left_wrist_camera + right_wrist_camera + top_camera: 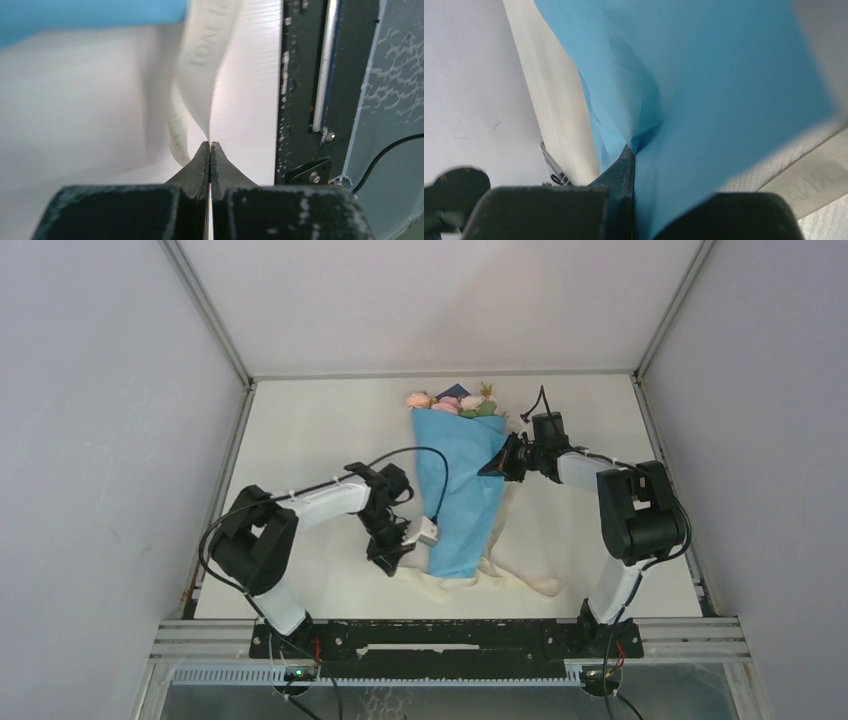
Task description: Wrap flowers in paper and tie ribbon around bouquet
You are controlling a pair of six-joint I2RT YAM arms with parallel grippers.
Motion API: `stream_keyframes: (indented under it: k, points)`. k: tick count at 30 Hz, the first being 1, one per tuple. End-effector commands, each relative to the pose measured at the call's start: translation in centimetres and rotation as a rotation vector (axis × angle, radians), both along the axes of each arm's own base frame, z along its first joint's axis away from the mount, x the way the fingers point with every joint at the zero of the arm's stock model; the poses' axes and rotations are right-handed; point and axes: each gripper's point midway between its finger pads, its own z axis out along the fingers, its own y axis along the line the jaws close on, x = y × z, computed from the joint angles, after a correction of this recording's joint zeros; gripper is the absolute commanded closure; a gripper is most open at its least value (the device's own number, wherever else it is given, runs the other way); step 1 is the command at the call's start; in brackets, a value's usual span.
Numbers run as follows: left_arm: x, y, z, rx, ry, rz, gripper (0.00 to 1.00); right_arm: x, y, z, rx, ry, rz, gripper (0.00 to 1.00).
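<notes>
From above, the wrapping looks done: the paper [462, 490] is folded into a light-blue cone lying in the middle of the table [300, 430], wide end far, with the flowers [452, 401] poking out at the top. So the bouquet [460, 455] is formed, but the ribbon [505, 580] lies loose on the table at the cone's near, narrow end, spilling to both sides, with no knot or bow that I can see. The left fingers [392, 562] sit at the cone's near left corner, and the right fingers [493, 467] are at its right edge, farther up. The left wrist view shows the left fingers [206, 161] pressed together on a bit of ribbon [205, 65], which curls up towards the paper [75, 15]. In the right wrist view, the right fingers [626, 165] are clamped on a fold of paper [724, 75], with ribbon [551, 110] beside it. I'd say the tying is what's left, and it is barely begun.
</notes>
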Motion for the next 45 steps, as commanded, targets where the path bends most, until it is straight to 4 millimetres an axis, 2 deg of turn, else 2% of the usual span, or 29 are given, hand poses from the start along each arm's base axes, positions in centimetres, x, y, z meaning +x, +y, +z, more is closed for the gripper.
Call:
stream_keyframes:
  k: [1,5,9,11,12,16,19,22,24,26,31,33,35,39,42,43,45]
  points:
    - [4.6,0.8,1.4,-0.107,-0.015,0.173,1.00,0.8,0.5,4.5,0.037,-0.096,0.035,1.00]
    - [13.2,2.5,1.6,-0.132,-0.119,0.447,1.00,0.5,0.7,5.5,0.034,-0.103,0.049,1.00]
    - [22.2,4.1,3.6,-0.200,-0.291,0.727,1.00,-0.3,0.9,6.1,0.027,-0.103,0.064,1.00]
    - [26.2,4.6,5.9,-0.242,-0.390,0.849,1.00,-0.8,1.3,5.9,0.015,-0.095,0.080,1.00]
    - [28.0,4.4,7.8,-0.284,-0.440,0.887,1.00,-1.2,1.6,5.6,0.006,-0.089,0.092,1.00]
    - [31.2,4.2,14.5,-0.406,-0.547,0.978,1.00,-2.0,2.2,4.9,-0.018,-0.083,0.112,1.00]
    - [32.1,4.3,20.0,-0.477,-0.578,1.047,1.00,-2.4,2.4,4.2,-0.030,-0.071,0.121,1.00]
    - [30.1,2.9,24.5,-0.570,-0.523,1.022,1.00,-3.0,2.9,3.4,-0.042,-0.054,0.138,1.00]
    - [28.0,1.5,26.2,-0.629,-0.450,0.999,1.00,-3.5,3.3,2.8,-0.047,-0.047,0.142,1.00]
    - [25.1,-0.1,27.2,-0.658,-0.378,0.930,1.00,-4.0,3.7,2.0,-0.063,-0.043,0.145,1.00]
    - [19.4,-3.7,29.8,-0.712,-0.282,0.796,1.00,-5.1,4.3,0.0,-0.092,-0.017,0.152,1.00]
    - [17.5,-5.6,29.5,-0.729,-0.227,0.738,1.00,-5.4,4.4,-0.6,-0.111,-0.009,0.153,1.00]
    - [16.4,-8.0,26.5,-0.698,-0.174,0.696,1.00,-5.5,4.4,-1.1,-0.129,-0.004,0.150,1.00]
    - [18.5,-11.5,18.5,-0.539,-0.057,0.763,1.00,-5.5,4.1,-1.9,-0.150,0.015,0.134,0.98]
    - [19.9,-13.6,12.9,-0.430,0.057,0.793,1.00,-5.6,4.0,-2.0,-0.156,0.018,0.126,0.88]
    - [20.4,-14.0,10.4,-0.376,0.074,0.808,1.00,-5.6,4.0,-1.8,-0.154,0.014,0.123,0.86]
    - [21.1,-14.3,7.9,-0.325,0.075,0.822,1.00,-5.6,3.7,-1.4,-0.162,-0.002,0.116,0.77]
